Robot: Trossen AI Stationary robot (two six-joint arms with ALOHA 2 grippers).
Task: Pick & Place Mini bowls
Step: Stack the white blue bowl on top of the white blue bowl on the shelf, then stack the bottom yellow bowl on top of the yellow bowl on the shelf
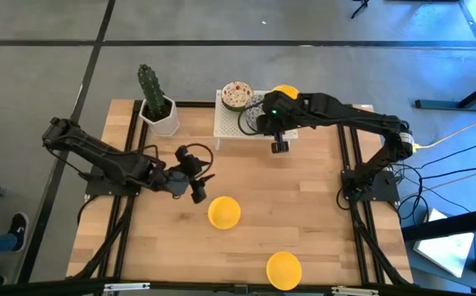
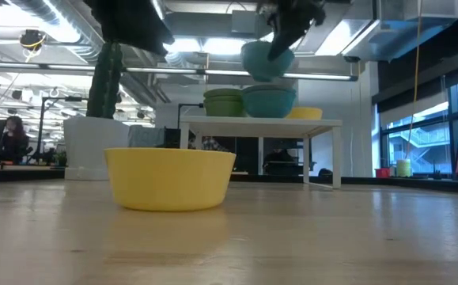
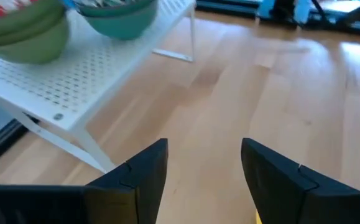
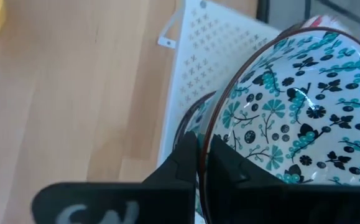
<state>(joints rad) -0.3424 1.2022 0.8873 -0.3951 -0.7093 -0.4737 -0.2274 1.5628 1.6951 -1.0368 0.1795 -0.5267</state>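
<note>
Inspector: Report the surface, nearest first.

Robot: The surface (image 1: 303, 214) is pale wooden planks with a dark frame. One plain yellow bowl (image 1: 284, 270) sits at the near edge; a second yellow bowl (image 1: 224, 211) rests upright mid-surface, smooth and round. My left gripper (image 1: 198, 182) hangs just beside that second bowl, fingers spread, holding nothing.

Inspector: Farther back?

Robot: A white perforated rack (image 1: 225, 123) on thin legs stands at the far edge. My right gripper (image 4: 201, 163) is clamped on the rim of a white bowl with blue-green pattern (image 4: 291, 118), glossy inside, held above the rack. A reddish-speckled bowl (image 1: 235, 94) and a third yellow bowl (image 1: 285, 90) rest on the rack. Beside it stands a cactus (image 1: 150, 86) in a white faceted pot.

Inspector: The room?

Robot: Grey floor, ceiling pipes, large windows, a seated person (image 2: 9, 138) far off.
</note>
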